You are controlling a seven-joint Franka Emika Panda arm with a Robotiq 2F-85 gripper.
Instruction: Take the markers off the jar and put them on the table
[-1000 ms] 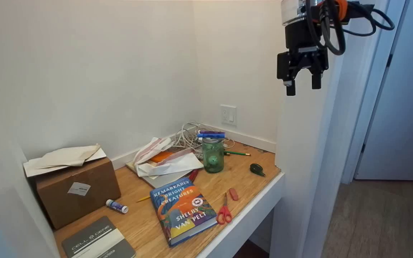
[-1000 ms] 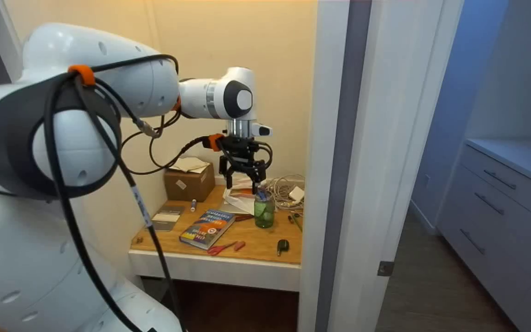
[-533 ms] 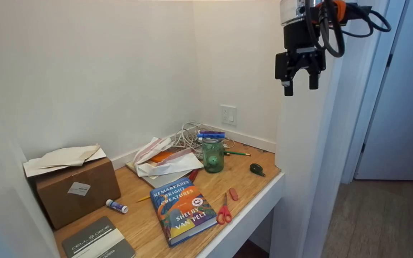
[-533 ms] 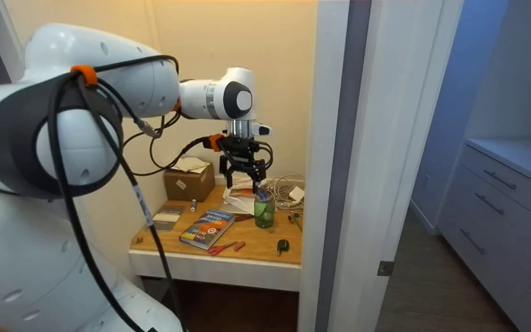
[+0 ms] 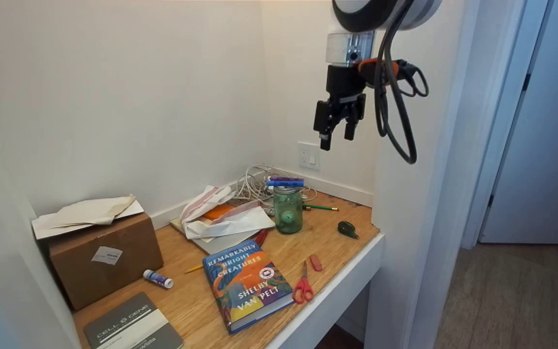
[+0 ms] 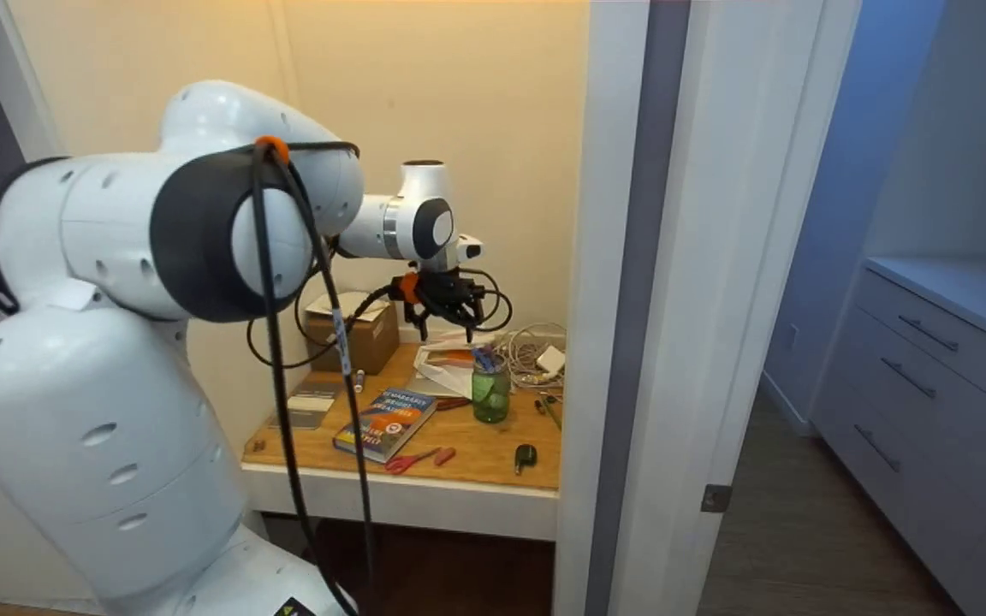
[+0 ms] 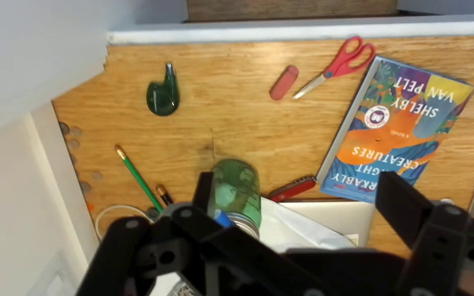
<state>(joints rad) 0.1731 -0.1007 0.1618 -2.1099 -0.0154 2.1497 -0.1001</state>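
The markers (image 5: 285, 182), blue and purple, lie flat across the metal lid of the green glass jar (image 5: 288, 213). In an exterior view they show small on top (image 6: 484, 358). In the wrist view only a blue marker end (image 7: 222, 218) shows; my gripper hides the rest. The jar stands upright on the wooden table (image 5: 327, 247); it also shows in the wrist view (image 7: 239, 185). My gripper (image 5: 337, 139) is open and empty, in the air above the table and higher than the jar. In the wrist view (image 7: 296, 191) the jar appears beside one finger.
A book (image 5: 250, 286), red scissors (image 5: 303, 288), a red eraser-like piece (image 5: 315, 262) and a dark green tape dispenser (image 5: 347, 229) lie in front. A cloth (image 5: 230, 218) and white cables (image 5: 255, 189) lie beside and behind the jar. A cardboard box (image 5: 109, 257) stands at the left.
My gripper has moved left and down in an exterior view, closer to the jar, and tilts slightly. The arm reaches further forward. The markers and jar have not moved.
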